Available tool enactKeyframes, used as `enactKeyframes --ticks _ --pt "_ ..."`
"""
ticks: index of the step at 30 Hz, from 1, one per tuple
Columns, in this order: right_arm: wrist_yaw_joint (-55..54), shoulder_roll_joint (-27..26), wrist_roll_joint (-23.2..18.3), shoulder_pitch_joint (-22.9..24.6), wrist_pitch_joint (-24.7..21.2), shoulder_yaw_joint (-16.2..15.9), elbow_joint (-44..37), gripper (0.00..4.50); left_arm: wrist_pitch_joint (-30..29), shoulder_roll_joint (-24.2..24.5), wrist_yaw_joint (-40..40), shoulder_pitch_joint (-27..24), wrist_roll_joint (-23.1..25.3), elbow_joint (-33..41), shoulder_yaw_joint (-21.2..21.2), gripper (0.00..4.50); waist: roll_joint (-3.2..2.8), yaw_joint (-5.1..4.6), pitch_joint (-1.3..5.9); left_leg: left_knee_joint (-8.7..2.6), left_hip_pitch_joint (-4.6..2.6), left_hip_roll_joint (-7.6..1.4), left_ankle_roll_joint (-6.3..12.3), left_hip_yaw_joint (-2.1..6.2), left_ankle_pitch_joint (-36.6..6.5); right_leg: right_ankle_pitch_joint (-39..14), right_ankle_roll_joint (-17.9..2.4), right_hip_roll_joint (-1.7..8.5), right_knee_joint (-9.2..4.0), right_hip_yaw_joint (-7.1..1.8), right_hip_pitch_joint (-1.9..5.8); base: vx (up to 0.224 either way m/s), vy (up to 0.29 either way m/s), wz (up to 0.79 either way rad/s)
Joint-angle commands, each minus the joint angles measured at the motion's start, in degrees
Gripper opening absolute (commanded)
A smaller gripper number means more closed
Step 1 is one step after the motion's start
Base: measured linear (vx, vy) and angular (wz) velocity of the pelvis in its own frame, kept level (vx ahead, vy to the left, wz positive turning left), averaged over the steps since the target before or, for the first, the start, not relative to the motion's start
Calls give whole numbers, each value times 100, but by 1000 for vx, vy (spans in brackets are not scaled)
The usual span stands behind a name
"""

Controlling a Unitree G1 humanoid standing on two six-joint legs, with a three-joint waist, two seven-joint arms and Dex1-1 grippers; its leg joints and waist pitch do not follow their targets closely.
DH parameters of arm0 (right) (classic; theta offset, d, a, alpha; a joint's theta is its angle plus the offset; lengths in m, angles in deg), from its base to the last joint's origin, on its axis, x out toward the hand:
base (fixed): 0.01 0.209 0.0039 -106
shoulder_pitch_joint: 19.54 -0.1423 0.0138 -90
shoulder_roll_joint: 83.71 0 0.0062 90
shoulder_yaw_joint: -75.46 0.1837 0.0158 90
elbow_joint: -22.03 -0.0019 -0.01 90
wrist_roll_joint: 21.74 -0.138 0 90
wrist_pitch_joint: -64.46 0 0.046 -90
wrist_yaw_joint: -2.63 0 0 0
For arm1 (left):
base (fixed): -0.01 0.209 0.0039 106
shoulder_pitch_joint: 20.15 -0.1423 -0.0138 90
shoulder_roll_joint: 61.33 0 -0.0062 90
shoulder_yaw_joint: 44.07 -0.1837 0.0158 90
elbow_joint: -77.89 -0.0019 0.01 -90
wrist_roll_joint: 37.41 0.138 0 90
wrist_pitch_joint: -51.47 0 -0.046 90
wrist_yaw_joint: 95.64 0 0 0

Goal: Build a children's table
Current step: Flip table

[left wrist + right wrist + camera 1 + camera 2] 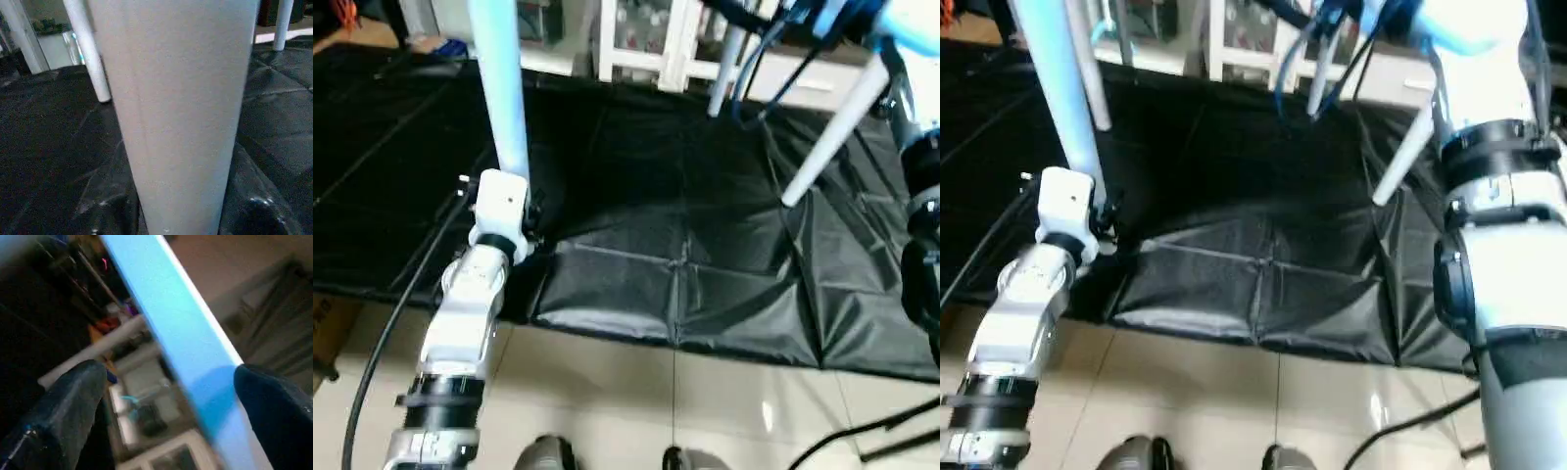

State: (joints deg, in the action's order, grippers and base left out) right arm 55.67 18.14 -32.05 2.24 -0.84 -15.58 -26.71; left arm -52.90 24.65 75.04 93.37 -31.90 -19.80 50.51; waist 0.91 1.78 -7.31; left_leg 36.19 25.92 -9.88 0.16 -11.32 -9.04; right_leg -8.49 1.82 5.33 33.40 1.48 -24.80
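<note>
Over the black mat, the table stands on its legs, its top mostly out of frame above. Near the left edge, the left claw grips one leg low down, the tube rising upright from it. Three more legs slant down to the mat (one behind the gripped leg, one at the far side, one nearer the right). Up by the tabletop's edge, the right claw is spread wide, holding nothing, its fingers either side of that edge.
</note>
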Motion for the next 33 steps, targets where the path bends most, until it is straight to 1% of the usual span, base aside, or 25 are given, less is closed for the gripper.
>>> enactKeyframes --ticks 1,2,5,6,7,8,9,10,11,12,13,14,15,16,17,18,19,20,21,22,24,26,29,30,33 --pt "167 -57 -835 456 -720 140 -1089 450 178 143 25 318 69 242 65 232 -205 -48 497 -667 -512 -261 -551 292 -4128 -2303 -794 122 -386 36 36 0 0 0" --pt "190 -29 -992 716 -901 78 -1584 450 185 245 53 330 142 231 82 249 -193 -51 519 -689 -422 -260 -490 301 -3796 -2116 -898 158 -327 51 120 -31 12 -18" --pt "218 30 -1093 957 -1079 -48 -2024 450 193 329 63 336 171 210 120 258 -211 -31 474 -671 -454 -252 -441 259 -3645 -2370 -886 185 -396 77 78 0 0 0" --pt "205 53 -1233 1160 -1296 -123 -2392 450 201 399 82 343 196 177 160 275 -198 -61 415 -685 -431 -243 -453 269 -3741 -2710 -787 186 -433 128 106 0 0 0" --pt "193 78 -1366 1403 -1518 -196 -2746 450 194 478 88 344 215 120 199 282 -224 -39 410 -676 -468 -248 -479 266 -3833 -2912 -726 199 -452 146 83 0 0 0" --pt "71 74 -1461 1794 -1818 -256 -3134 450 190 577 106 337 198 72 294 288 -250 -70 312 -688 -520 -233 -534 264 -4138 -3424 -522 159 -565 238 28 0 0 0" --pt "56 71 -1463 1829 -1841 -260 -3159 450 190 586 107 336 196 68 303 288 -324 -81 238 -759 -599 -248 -599 245 -4523 -3797 -347 48 -677 449 13 0 0 0" --pt "-15 61 -1475 1998 -1954 -274 -3286 450 189 628 114 333 183 51 347 303 -448 -17 189 -1296 -181 -439 -725 185 -5095 -3045 -464 -167 133 633 502 0 0 0" --pt "-127 50 -1393 2248 -2096 -289 -3375 450 184 661 52 299 113 125 395 315 -486 584 222 -1630 565 -294 -1144 -429 -5535 -1802 -598 -272 1160 805 944 -132 -17 -6" --pt "-289 3 -1337 2451 -2275 -211 -3472 450 171 647 -43 252 -9 254 412 325 -565 773 262 -1641 480 -247 -1157 -697 -5090 -2071 -575 -330 1312 625 817 -126 -97 6" --pt "-416 -37 -1302 2607 -2432 -137 -3563 450 158 631 -128 212 -112 366 417 330 -227 514 406 -1310 165 -302 -1034 -555 -3767 -3049 -467 -125 1253 134 803 -126 -97 6" --pt "-685 -72 -1266 2864 -2724 -22 -3721 450 130 545 -255 127 -323 603 425 336 -64 395 409 509 -419 58 -157 463 -451 -6748 -166 829 -571 -721 49 50 -219 14" --pt "-808 -84 -1259 2972 -2856 29 -3797 450 117 504 -306 90 -417 706 426 345 -13 438 286 408 -52 244 -38 586 -186 -6064 -203 557 -459 -757 445 91 -153 10" --pt "-1346 -201 -1161 3190 -3015 201 -3756 450 -28 204 -465 -133 -913 1216 451 356 -307 666 337 -41 -176 28 -109 629 -52 -3994 -442 491 -162 -533 494 91 -153 10" --pt "-1532 -254 -1142 3258 -3066 269 -3731 450 -88 84 -497 -227 -1093 1408 463 365 -290 567 503 -221 -631 -189 -137 475 -319 -2017 -1055 112 9 -315 222 -27 -54 36" --pt "-1831 -304 -1160 3373 -3200 348 -3779 450 -170 -73 -519 -361 -1352 1669 471 365 -311 498 562 -283 -660 -276 -85 463 -295 -1103 -1332 22 112 -262 220 -93 3 48" --pt "-2047 -339 -1111 3510 -3295 390 -3815 450 -240 -207 -482 -556 -1482 1905 430 372 -337 455 552 -335 -613 -305 -10 413 -350 -555 -1536 -19 114 -218 234 -93 3 48" --pt "-2175 -360 -1083 3596 -3358 413 -3846 450 -282 -286 -457 -675 -1557 2043 405 372 -395 374 494 -419 -431 -329 148 336 -768 -230 -1770 64 71 -164 307 0 0 0" --pt "-2549 -425 -983 3950 -3613 462 -4073 450 -343 -513 -324 -1099 -1685 2382 301 372 -409 361 450 -447 -408 -331 127 330 -994 -435 -1743 84 34 -164 301 -21 59 3" --pt "-2656 -463 -973 4089 -3722 477 -4164 450 -335 -582 -271 -1258 -1682 2468 262 372 -426 334 367 -536 -428 -351 -6 331 -1684 -1197 -1605 129 -68 -156 301 -21 59 3" --pt "-2789 -524 -966 4270 -3903 506 -4316 450 -333 -665 -210 -1452 -1680 2565 226 372 -400 254 361 -598 -442 -330 -196 338 -2039 -1643 -1365 143 -142 -162 324 -3 61 1" --pt "-3156 -683 -886 4847 -4261 577 -4664 450 -483 -983 -30 -2006 -1749 2777 150 372 -388 169 362 -677 -379 -330 -232 345 -1925 -1691 -1133 172 -200 -148 376 -3 64 -3" --pt "-3680 -904 -852 5278 -4646 714 -4834 450 -536 -1196 159 -2565 -1579 2891 -4 372 -427 61 354 -706 -384 -333 -269 349 -2017 -1685 -1032 182 -259 -147 350 3 38 -4" --pt "-3851 -983 -865 5417 -4796 755 -4895 450 -505 -1250 255 -2766 -1454 2903 -69 372 -399 23 335 -722 -364 -315 -270 340 -2073 -1745 -999 177 -282 -142 361 0 0 0" --pt "-3923 -933 -345 5822 -4397 347 -5071 450 -345 -1266 394 -3100 -1257 2905 -209 372 -358 -54 315 -716 -360 -297 -279 316 -2077 -1882 -848 199 -355 -166 347 0 0 0"
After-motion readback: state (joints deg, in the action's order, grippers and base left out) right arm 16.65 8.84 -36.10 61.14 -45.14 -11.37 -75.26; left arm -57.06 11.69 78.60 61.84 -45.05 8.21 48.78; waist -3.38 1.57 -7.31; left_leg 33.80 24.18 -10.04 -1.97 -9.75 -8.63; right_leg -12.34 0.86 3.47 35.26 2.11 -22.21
